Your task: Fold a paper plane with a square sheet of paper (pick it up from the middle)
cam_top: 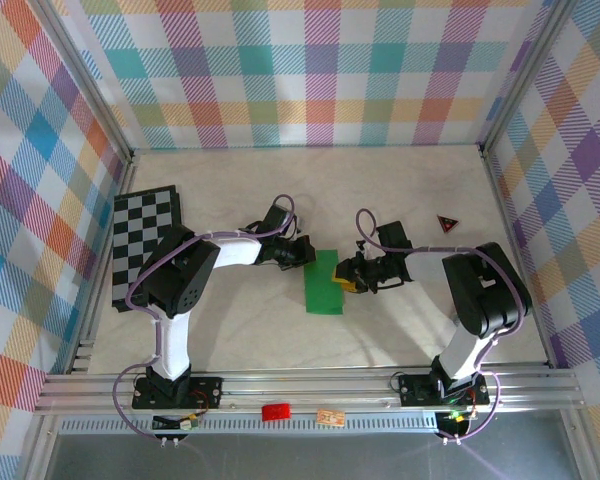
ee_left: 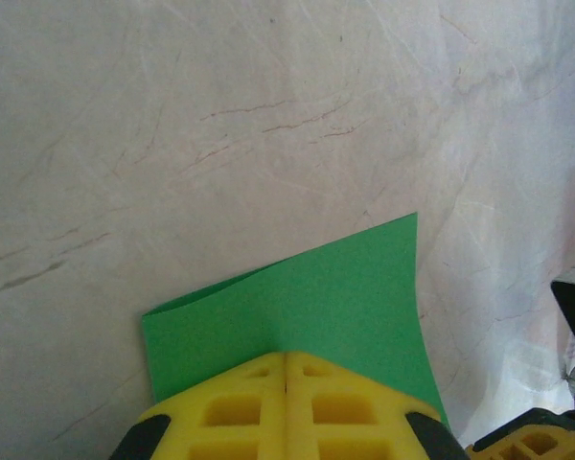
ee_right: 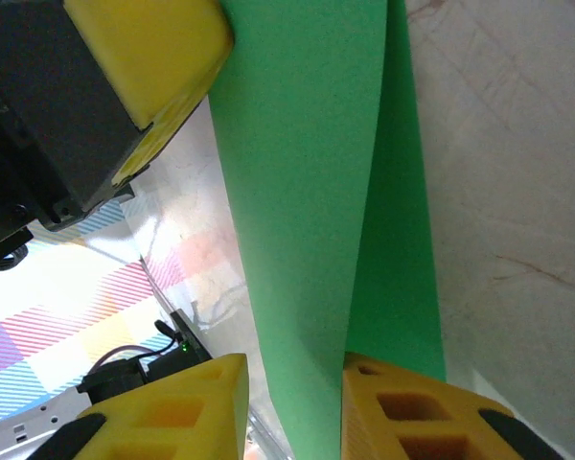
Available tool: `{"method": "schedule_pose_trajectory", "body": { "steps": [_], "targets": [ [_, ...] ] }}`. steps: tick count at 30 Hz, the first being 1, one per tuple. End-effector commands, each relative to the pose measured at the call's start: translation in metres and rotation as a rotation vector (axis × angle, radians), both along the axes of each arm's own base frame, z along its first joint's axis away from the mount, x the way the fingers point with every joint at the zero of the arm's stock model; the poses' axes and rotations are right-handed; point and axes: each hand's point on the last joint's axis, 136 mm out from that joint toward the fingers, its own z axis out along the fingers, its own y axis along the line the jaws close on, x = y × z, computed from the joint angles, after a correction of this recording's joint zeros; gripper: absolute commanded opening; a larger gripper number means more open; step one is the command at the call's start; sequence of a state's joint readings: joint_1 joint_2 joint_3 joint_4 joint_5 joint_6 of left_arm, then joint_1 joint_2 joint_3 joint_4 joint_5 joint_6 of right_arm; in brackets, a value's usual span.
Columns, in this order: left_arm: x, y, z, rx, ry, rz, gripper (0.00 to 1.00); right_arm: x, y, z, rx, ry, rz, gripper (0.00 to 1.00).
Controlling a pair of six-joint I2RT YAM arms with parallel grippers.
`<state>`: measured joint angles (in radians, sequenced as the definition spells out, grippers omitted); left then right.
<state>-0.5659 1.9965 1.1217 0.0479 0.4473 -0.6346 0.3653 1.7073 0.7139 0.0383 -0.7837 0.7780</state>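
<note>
The square sheet of paper [cam_top: 323,285] is bright green and folded over on itself, standing up off the table between the two arms. In the left wrist view the paper [ee_left: 316,287] runs out from under my left gripper [ee_left: 286,356], whose yellow fingers are pressed together on its near edge. From above, the left gripper [cam_top: 305,252] sits at the sheet's upper left. My right gripper [cam_top: 348,275] is at the sheet's right edge. In the right wrist view one layer of the paper [ee_right: 307,192] passes between the fingers of the right gripper [ee_right: 295,369], lying against the right finger with a gap to the left one.
A black-and-white chessboard [cam_top: 145,245] lies at the far left of the table. A small red-and-black triangle [cam_top: 447,223] lies at the back right. A red block [cam_top: 276,410] rests on the front rail. Checkered walls close in three sides.
</note>
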Motion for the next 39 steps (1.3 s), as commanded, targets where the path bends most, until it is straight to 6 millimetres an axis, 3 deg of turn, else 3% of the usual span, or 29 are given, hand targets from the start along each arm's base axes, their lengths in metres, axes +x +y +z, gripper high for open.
{"method": "schedule_pose_trajectory", "body": {
  "steps": [1, 7, 13, 16, 18, 22, 26, 33, 39],
  "targets": [
    [-0.011, 0.011, -0.025, 0.053, 0.068, -0.005, 0.01, 0.006, 0.006, 0.009, 0.046, -0.03, 0.025, 0.29],
    [-0.011, 0.009, -0.021, 0.041, 0.068, -0.012, 0.01, 0.006, 0.005, 0.003, 0.05, -0.012, 0.024, 0.23],
    [-0.005, -0.002, 0.005, -0.015, 0.02, -0.044, 0.07, 0.005, 0.002, -0.005, 0.037, 0.004, 0.018, 0.15],
    [0.001, -0.008, 0.03, -0.057, -0.028, -0.057, 0.2, 0.007, 0.001, -0.009, 0.026, 0.006, 0.009, 0.11],
    [0.004, -0.009, 0.049, -0.073, -0.073, -0.06, 0.36, 0.011, 0.0, -0.009, 0.018, -0.002, -0.005, 0.09],
    [0.004, -0.006, 0.082, -0.085, -0.158, -0.068, 0.57, 0.023, 0.003, -0.004, 0.024, -0.031, -0.027, 0.08],
    [0.001, 0.005, 0.101, -0.065, -0.224, -0.056, 0.64, 0.035, 0.004, 0.0, 0.014, -0.058, -0.05, 0.08],
    [-0.008, 0.025, 0.107, -0.037, -0.328, -0.009, 0.65, 0.04, 0.004, -0.003, 0.008, -0.054, -0.052, 0.13],
    [-0.024, 0.028, 0.112, -0.091, -0.405, -0.034, 0.54, 0.04, 0.005, 0.004, 0.04, -0.061, -0.027, 0.16]
  ]
}}
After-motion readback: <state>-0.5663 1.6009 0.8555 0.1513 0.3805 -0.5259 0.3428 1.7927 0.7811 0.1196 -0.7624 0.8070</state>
